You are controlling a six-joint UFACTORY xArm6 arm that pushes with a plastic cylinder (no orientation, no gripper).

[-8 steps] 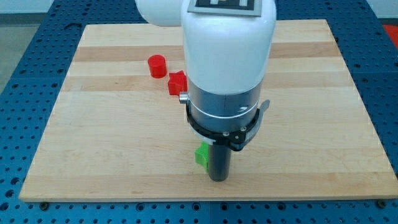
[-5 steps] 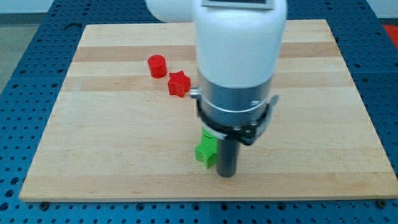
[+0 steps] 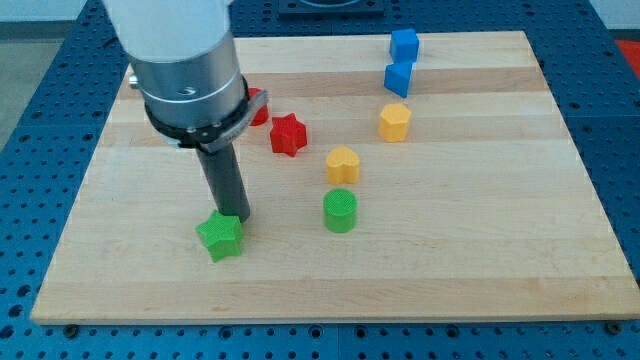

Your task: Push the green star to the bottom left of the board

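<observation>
A dark rod tool, which has no jaws and grips nothing, rests its tip (image 3: 233,219) against the upper right edge of the green star (image 3: 220,237), low and left of centre on the table (image 3: 500,260).

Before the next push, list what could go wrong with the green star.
1. My tip sits at the upper right edge of the green star, off its centre, so the star may spin and slip past the rod instead of travelling toward the bottom left.
2. The star already lies near the board's bottom edge; a push aimed too far down could send it off the wood.
</observation>
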